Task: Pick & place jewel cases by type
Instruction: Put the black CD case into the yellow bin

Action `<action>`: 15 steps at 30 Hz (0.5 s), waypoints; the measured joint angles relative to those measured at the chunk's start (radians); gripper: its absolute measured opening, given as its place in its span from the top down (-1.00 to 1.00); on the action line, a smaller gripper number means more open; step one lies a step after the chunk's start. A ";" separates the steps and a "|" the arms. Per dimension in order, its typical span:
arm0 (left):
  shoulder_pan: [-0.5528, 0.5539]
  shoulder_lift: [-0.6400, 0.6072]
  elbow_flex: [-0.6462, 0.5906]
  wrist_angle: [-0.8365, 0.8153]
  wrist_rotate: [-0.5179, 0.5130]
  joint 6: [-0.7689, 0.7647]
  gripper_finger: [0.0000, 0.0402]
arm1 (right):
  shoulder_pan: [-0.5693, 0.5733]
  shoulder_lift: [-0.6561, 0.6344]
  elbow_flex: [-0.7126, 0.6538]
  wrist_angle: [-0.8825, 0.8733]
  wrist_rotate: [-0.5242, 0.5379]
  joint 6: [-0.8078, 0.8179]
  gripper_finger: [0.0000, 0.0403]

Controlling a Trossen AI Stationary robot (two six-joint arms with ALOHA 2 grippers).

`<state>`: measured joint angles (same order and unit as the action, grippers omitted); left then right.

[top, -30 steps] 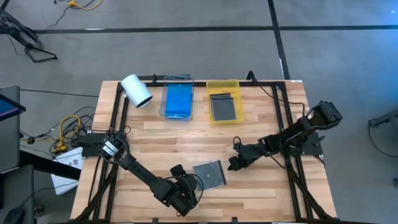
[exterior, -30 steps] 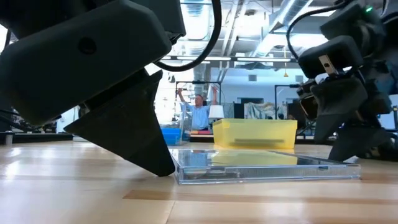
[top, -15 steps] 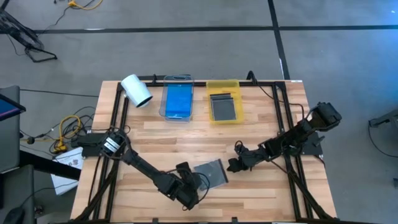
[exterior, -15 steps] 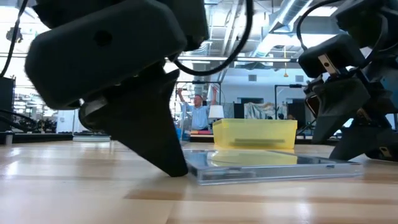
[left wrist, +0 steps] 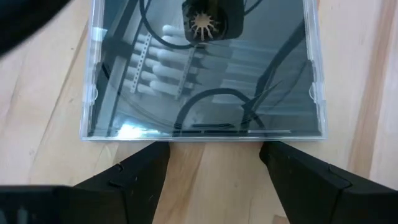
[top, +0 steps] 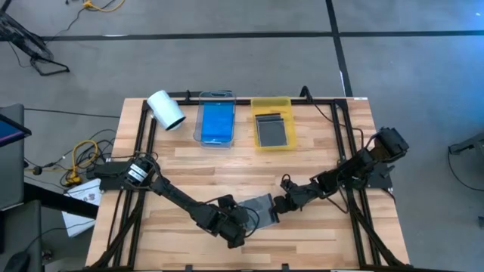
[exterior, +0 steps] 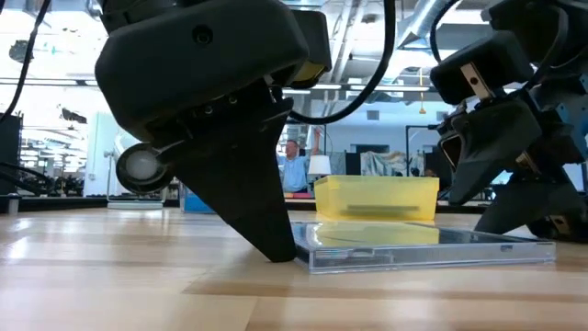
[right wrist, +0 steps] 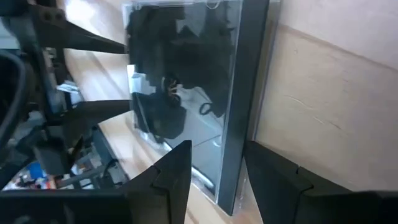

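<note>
A clear jewel case (top: 259, 205) with a dark tray lies flat on the wooden table, near the front middle. My left gripper (top: 242, 221) is open at the case's left near edge, fingers slanting down. My right gripper (top: 277, 204) is open at the case's right edge; in the right wrist view its two fingers (right wrist: 180, 168) stand on either side of the case's dark spine (right wrist: 239, 118). I cannot tell whether they touch it. My left gripper (left wrist: 211, 155) stands open with both fingertips against the case's clear edge (left wrist: 205, 134), coming at it slanting down from the table's left near side. In the low view one fingertip (exterior: 280, 244) meets the case's end (exterior: 317, 259). The case lies flat on the table.
At the far side stand a clear tray (top: 216, 122) holding blue cases and a yellow tray (top: 272, 127) holding a dark case. A white roll (top: 165, 110) lies at the far left. A person shows in the room behind (exterior: 296, 170).
My left gripper has moved toward the table's right and turned, its fingertips staying at the case's edge. The case has slid a little toward the right, still flat. My right gripper has come toward the case from the right.
</note>
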<state>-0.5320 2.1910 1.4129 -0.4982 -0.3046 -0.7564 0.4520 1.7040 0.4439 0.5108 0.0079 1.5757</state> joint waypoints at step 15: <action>-0.027 -0.001 0.000 -0.023 -0.030 -0.056 -0.32 | 0.020 0.036 0.044 0.000 0.034 -0.023 0.28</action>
<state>-0.5588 2.1899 1.4132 -0.5215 -0.3350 -0.8123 0.4722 1.7397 0.4882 0.5109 0.0421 1.5529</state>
